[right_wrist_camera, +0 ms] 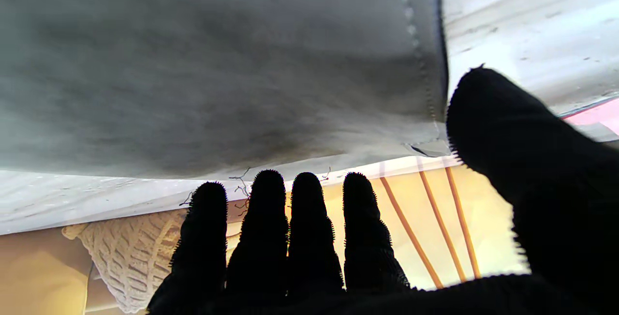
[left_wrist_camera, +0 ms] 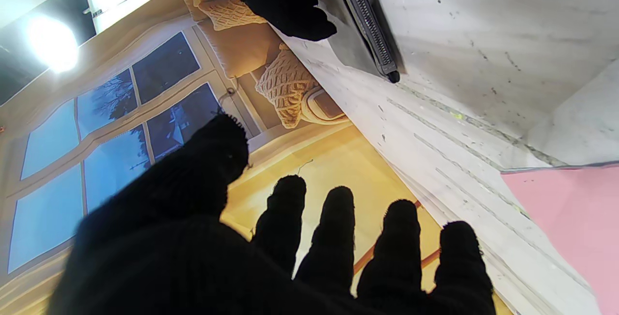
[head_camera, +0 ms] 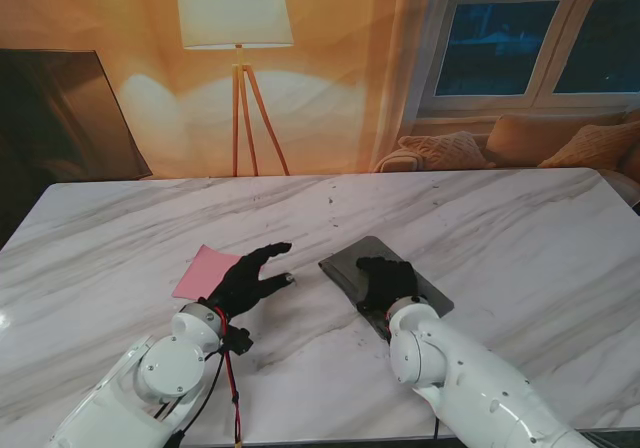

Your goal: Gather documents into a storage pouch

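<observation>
A flat grey zip pouch (head_camera: 352, 261) lies on the marble table a little right of centre. My right hand (head_camera: 385, 279), in a black glove, hovers flat over its near half, fingers straight and holding nothing; the grey fabric (right_wrist_camera: 217, 63) fills the upper left of its wrist view. A pink sheet of paper (head_camera: 204, 269) lies to the left. My left hand (head_camera: 251, 277) is spread open beside the sheet's right edge, fingers pointing toward the pouch. The left wrist view shows the pink sheet (left_wrist_camera: 570, 218), the pouch's zip edge (left_wrist_camera: 367, 20) and the right hand's fingers (left_wrist_camera: 285, 0).
The white marble table (head_camera: 500, 228) stretches wide on all sides of the two items. Behind its far edge stand a floor lamp (head_camera: 238, 28), a dark screen (head_camera: 60, 118) at the left and a sofa with cushions (head_camera: 520, 143) under a window.
</observation>
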`<state>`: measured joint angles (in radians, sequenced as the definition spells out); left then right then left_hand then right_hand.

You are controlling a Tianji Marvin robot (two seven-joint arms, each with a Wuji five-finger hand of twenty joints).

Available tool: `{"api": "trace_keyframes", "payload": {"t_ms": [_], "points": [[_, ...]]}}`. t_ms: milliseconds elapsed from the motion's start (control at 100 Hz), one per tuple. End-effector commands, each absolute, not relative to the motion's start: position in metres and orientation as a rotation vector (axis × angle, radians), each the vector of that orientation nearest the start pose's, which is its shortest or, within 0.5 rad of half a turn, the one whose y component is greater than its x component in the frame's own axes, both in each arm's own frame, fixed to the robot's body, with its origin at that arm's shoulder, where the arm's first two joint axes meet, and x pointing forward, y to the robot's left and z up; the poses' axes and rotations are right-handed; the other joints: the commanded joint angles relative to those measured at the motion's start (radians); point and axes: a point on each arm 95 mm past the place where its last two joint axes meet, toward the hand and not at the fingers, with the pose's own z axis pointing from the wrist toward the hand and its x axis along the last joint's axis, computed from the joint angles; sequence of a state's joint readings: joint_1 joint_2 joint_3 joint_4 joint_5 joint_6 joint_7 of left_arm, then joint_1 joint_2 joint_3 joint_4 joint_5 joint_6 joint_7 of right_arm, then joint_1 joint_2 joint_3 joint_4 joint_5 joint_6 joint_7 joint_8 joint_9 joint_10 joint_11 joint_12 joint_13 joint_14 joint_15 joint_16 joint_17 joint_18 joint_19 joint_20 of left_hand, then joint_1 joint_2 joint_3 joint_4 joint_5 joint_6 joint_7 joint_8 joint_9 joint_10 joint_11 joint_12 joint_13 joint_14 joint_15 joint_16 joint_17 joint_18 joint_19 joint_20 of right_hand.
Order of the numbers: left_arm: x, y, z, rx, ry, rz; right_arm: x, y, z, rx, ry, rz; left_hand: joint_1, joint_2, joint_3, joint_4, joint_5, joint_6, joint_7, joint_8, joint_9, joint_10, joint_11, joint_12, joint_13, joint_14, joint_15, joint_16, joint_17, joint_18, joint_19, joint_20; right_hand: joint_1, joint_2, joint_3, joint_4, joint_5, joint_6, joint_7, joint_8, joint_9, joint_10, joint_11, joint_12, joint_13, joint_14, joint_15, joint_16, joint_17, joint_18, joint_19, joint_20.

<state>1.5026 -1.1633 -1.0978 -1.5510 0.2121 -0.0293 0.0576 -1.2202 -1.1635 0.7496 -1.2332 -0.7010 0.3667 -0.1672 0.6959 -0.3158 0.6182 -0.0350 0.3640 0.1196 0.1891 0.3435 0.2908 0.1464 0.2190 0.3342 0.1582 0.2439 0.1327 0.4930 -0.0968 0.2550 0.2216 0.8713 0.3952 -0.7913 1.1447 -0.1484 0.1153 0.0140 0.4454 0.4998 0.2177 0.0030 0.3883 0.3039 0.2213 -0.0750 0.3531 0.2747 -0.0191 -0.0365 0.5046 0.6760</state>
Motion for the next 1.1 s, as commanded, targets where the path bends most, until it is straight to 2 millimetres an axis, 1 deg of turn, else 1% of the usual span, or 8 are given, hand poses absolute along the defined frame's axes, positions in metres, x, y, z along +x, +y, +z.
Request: {"api": "trace_keyframes", "payload": {"t_ms": [0, 160, 280, 380, 440, 710, 970, 1090], "points": [[0.4055, -0.0544, -0.3344, -1.953, 1.08, -2.023, 0.4485, 0.0594, -0.3909, 1.45, 1.431, 1.249, -0.008, 0.011, -0.02, -0.006, 0.007, -0.022, 0.002, 0.006, 0.03, 0.0, 0.006, 0.014, 0.0, -0.005, 0.002, 0.009, -0.011, -0.022, 0.002, 0.016, -0.021, -0.02, 0.021, -0.016, -0.048, 0.011, -0.022, -0.003, -0.04, 0.002, -0.013, -0.007, -0.018, 0.014, 0.006, -0.008, 0.009, 0.015, -0.017, 0.023], [0.406, -0.0554, -0.3353, -1.966, 1.076, -2.023, 0.4519, 0.0593, -0.3927, 1.459, 1.416, 1.22, -0.009, 0.011, -0.02, -0.006, 0.009, -0.021, 0.002, 0.007, 0.032, 0.001, 0.007, 0.015, -0.001, -0.004, 0.001, 0.009, -0.011, -0.023, 0.002, 0.017, -0.014, -0.027, 0.024, -0.016, -0.042, 0.013, -0.032, 0.019, -0.039, 0.009, -0.004, 0.005, 0.03, 0.124, 0.028, -0.002, 0.069, 0.103, 0.019, 0.052], [0.406, -0.0561, -0.3352, -1.968, 1.083, -2.022, 0.4526, 0.0594, -0.3945, 1.456, 1.426, 1.201, -0.009, 0.012, -0.021, -0.006, 0.008, -0.021, 0.002, 0.006, 0.034, 0.001, 0.007, 0.016, 0.0, -0.005, 0.001, 0.01, -0.011, -0.023, 0.002, 0.017, -0.009, -0.022, 0.027, -0.016, -0.041, 0.018, -0.032, 0.039, -0.04, 0.017, 0.008, 0.013, 0.073, 0.143, 0.042, 0.004, 0.104, 0.141, 0.095, 0.077], [0.4062, -0.0559, -0.3353, -1.968, 1.082, -2.022, 0.4521, 0.0597, -0.3951, 1.465, 1.429, 1.192, -0.01, 0.012, -0.022, -0.006, 0.008, -0.021, 0.002, 0.006, 0.036, 0.003, 0.007, 0.017, 0.001, -0.004, 0.002, 0.01, -0.011, -0.022, 0.002, 0.017, 0.008, -0.019, 0.037, -0.015, -0.039, 0.019, -0.034, 0.049, -0.039, 0.022, 0.022, 0.018, 0.101, 0.144, 0.072, 0.02, 0.113, 0.153, 0.198, 0.081], [0.4063, -0.0557, -0.3353, -1.966, 1.08, -2.021, 0.4507, 0.0594, -0.395, 1.468, 1.44, 1.189, -0.009, 0.012, -0.022, -0.006, 0.009, -0.021, 0.002, 0.007, 0.038, 0.004, 0.007, 0.017, 0.0, -0.003, 0.001, 0.01, -0.011, -0.021, 0.002, 0.017, 0.0, -0.026, 0.037, -0.018, -0.038, 0.018, -0.036, 0.054, -0.04, 0.021, 0.027, 0.015, 0.102, 0.143, 0.076, 0.024, 0.092, 0.156, 0.275, 0.025], [0.4055, -0.0584, -0.3355, -1.976, 1.079, -2.025, 0.4435, 0.0603, -0.3977, 1.473, 1.47, 1.183, -0.01, 0.014, -0.023, -0.006, 0.004, -0.017, -0.001, 0.005, 0.039, 0.005, 0.007, 0.018, -0.002, -0.005, 0.0, 0.01, -0.014, -0.024, 0.001, 0.017, -0.001, -0.025, 0.029, -0.016, -0.034, 0.014, -0.033, 0.052, -0.039, 0.018, 0.029, 0.017, 0.115, 0.144, 0.07, 0.02, 0.085, 0.146, 0.327, -0.014], [0.4055, -0.0577, -0.3352, -1.972, 1.084, -2.023, 0.4473, 0.0617, -0.3999, 1.403, 1.472, 1.184, -0.011, 0.018, -0.029, -0.006, 0.003, -0.015, -0.004, 0.004, 0.038, 0.003, 0.006, 0.017, -0.005, -0.006, -0.003, 0.008, -0.018, -0.026, -0.001, 0.015, 0.047, -0.027, 0.081, -0.016, -0.025, 0.036, 0.005, 0.051, -0.039, 0.043, 0.114, 0.038, 0.197, 0.133, 0.197, 0.086, 0.149, 0.121, 0.569, 0.034], [0.4056, -0.0576, -0.3356, -1.982, 1.077, -2.024, 0.4497, 0.0621, -0.3995, 1.37, 1.468, 1.184, -0.009, 0.017, -0.029, -0.005, 0.006, -0.013, -0.004, 0.004, 0.037, 0.004, 0.004, 0.017, -0.007, -0.006, -0.004, 0.008, -0.02, -0.028, -0.003, 0.014, 0.111, -0.016, 0.131, 0.0, -0.019, 0.054, 0.049, 0.04, -0.043, 0.065, 0.203, 0.059, 0.286, 0.093, 0.38, 0.175, 0.232, 0.089, 0.747, 0.089]]}}
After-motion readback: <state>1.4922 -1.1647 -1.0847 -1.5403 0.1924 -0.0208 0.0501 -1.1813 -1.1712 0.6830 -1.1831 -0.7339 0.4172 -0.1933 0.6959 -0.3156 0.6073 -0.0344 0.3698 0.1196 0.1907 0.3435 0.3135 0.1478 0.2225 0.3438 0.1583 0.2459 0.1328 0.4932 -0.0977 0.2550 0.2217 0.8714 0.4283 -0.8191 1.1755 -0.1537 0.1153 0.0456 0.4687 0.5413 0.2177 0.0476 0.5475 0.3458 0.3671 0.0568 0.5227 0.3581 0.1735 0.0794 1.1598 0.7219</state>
